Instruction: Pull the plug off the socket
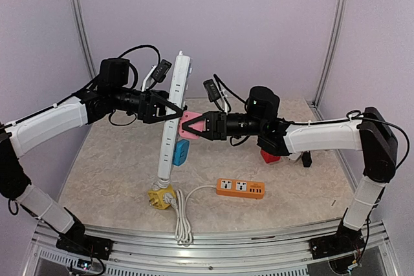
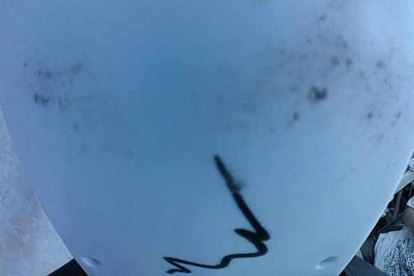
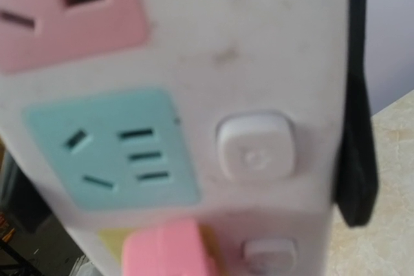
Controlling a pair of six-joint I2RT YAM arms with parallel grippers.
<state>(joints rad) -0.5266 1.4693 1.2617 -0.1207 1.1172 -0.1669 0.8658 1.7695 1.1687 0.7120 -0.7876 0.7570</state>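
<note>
A long white power strip point(image 1: 172, 121) stands tilted, its lower end by the table. My left gripper point(image 1: 169, 109) is shut on its middle from the left. The strip's back point(image 2: 194, 95), with a black scribble, fills the left wrist view. A pink plug point(image 1: 187, 125) sits against the strip's right face, and my right gripper point(image 1: 195, 127) is closing on it. In the right wrist view the pink plug point(image 3: 168, 250) covers a yellow socket, below a teal socket point(image 3: 113, 150) and a pink socket point(image 3: 65, 11). My right fingers are hidden there. A blue plug point(image 1: 180, 152) sits lower on the strip.
A yellow cube adapter point(image 1: 162, 196) is at the strip's lower end, with a coiled white cable point(image 1: 183, 219) in front. An orange power strip point(image 1: 240, 188) lies on the table. A red object point(image 1: 269, 156) sits under my right arm. A black left finger point(image 3: 356, 127) shows beside the strip.
</note>
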